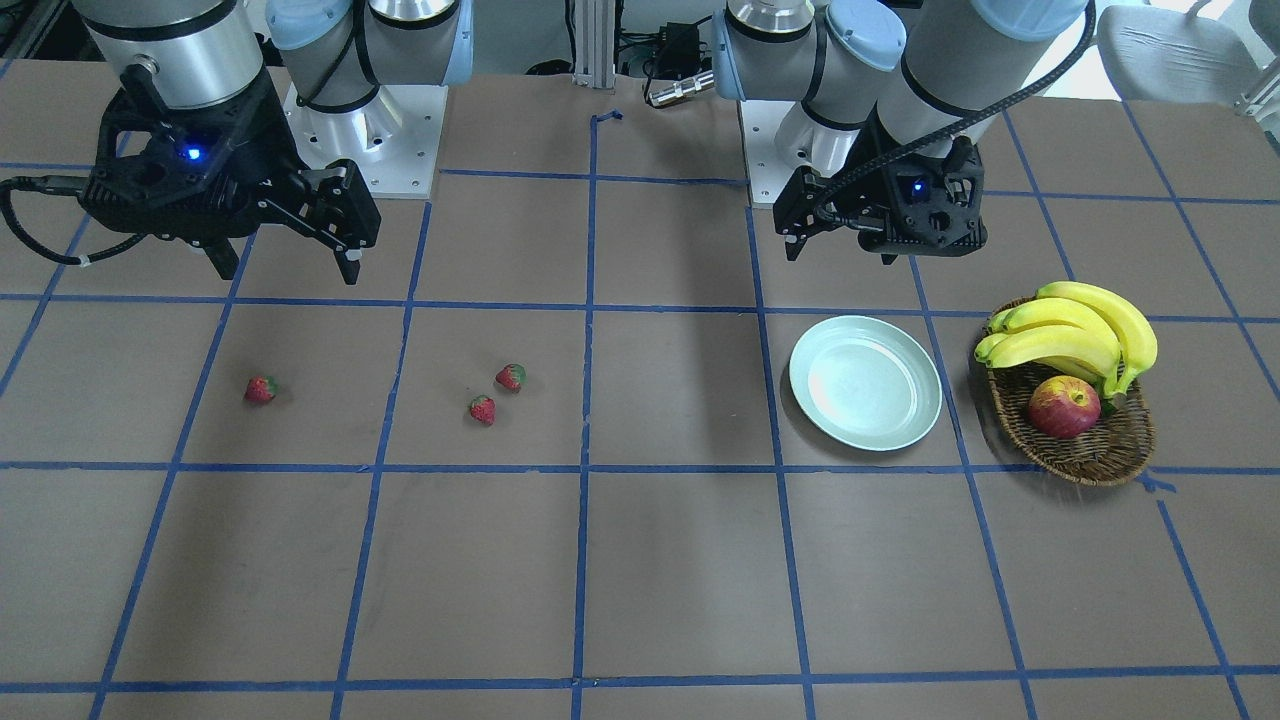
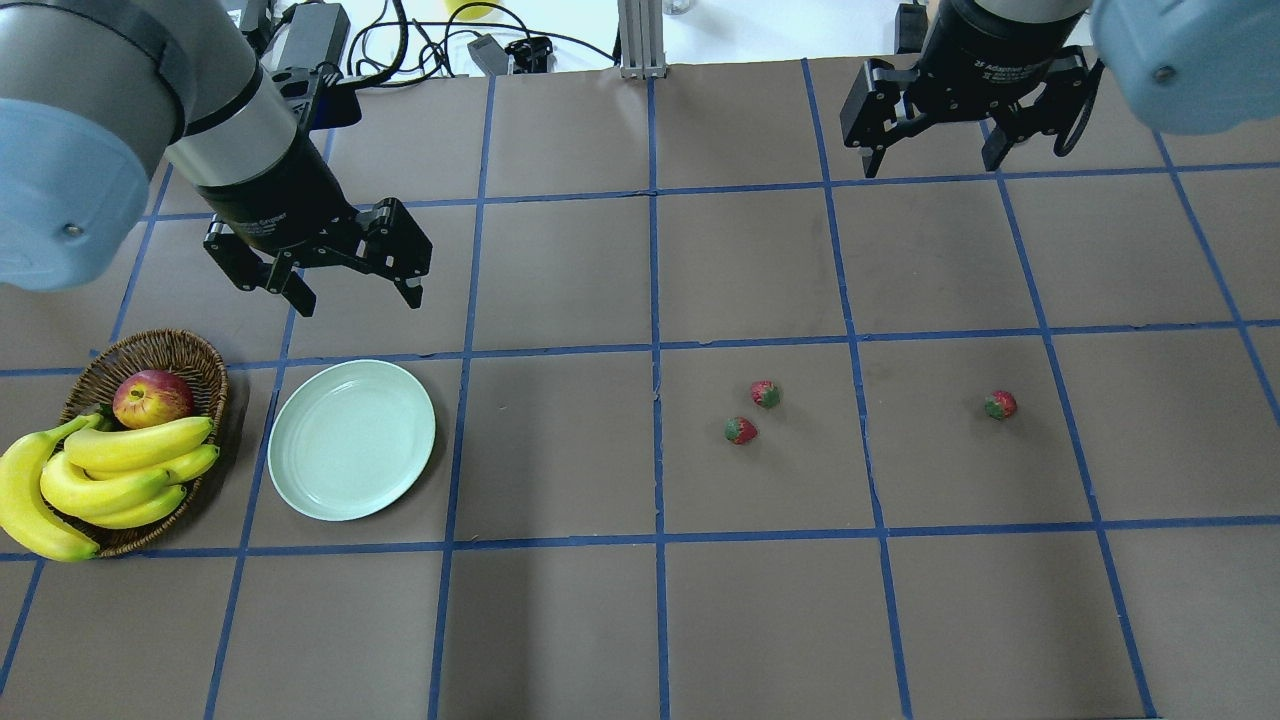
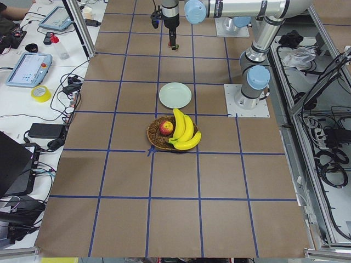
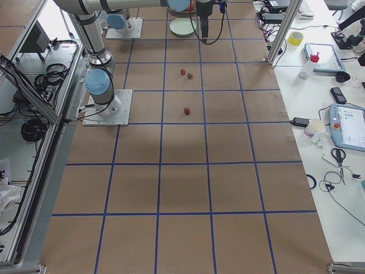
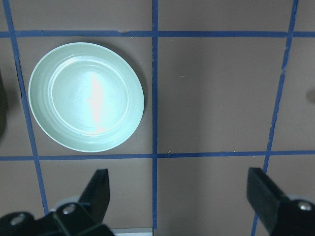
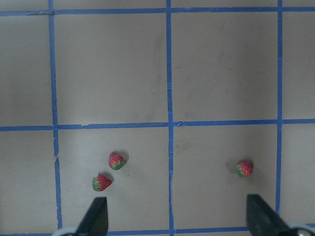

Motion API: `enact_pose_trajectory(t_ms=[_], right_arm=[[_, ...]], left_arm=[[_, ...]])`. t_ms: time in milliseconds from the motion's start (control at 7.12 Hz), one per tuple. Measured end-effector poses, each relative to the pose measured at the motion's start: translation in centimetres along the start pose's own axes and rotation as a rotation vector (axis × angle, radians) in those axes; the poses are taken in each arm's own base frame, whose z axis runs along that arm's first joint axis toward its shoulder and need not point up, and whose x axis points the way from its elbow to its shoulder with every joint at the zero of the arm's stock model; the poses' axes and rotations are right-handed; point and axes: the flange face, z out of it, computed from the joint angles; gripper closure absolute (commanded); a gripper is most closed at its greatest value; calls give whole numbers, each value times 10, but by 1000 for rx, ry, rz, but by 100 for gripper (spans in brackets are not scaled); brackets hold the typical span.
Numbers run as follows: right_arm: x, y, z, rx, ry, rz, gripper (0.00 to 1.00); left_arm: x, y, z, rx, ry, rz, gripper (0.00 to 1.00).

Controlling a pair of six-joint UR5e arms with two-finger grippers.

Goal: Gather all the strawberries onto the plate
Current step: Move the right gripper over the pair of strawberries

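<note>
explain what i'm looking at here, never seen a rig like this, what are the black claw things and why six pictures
These are two grey robot arms at a brown table marked with blue tape lines. Each arm ends in a black two-fingered hand. The left hand and the right hand are both open, above the table, holding nothing.

Six cameras caught the same moment: one above the table, one facing it, one at each end of the table, and one on each wrist looking down between the fingers.

On the table lie three small red strawberries with green caps, two close together and one apart, all on the right arm's side. By the left arm is an empty round pale green plate. Beside it is a brown woven wicker basket holding a red-yellow apple and yellow bananas.
</note>
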Motion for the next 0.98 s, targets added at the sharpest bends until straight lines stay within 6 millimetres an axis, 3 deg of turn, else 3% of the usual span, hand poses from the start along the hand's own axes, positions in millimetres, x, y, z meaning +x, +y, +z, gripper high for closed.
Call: enact_pose_trajectory(t_ms=[982], right_arm=[[0,-1,3,-4,0,3,0]], left_arm=[[-14,9,-9,21,-56,-18,0]])
